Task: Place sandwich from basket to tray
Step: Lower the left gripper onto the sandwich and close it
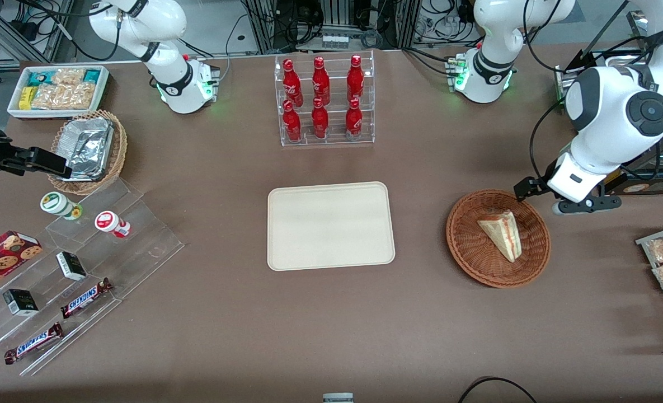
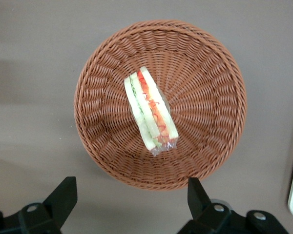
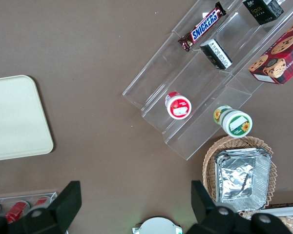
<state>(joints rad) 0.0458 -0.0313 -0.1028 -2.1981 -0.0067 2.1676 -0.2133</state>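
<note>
- I see the triangular white-bread sandwich [image 1: 502,233] lying in the round reddish-brown wicker basket [image 1: 468,246].
- My gripper [image 2: 132,195] hovers beside the basket, fingers spread, holding nothing.
- The cream rectangular tray [image 1: 330,225] sits well apart.

The pincer [image 2: 129,202] hangs with fingers spread above the tabletop [image 1: 421,313], just beside the basket [image 1: 465,246] rim, farther from the front camera. Nothing stands over the sandwich [image 1: 502,232], which lies exposed in the bowl. Between basket and tray [image 1: 331,225] runs bare tabletop. The bottle rack [image 1: 324,101] stands well apart from the tray, farther from the camera.
</note>
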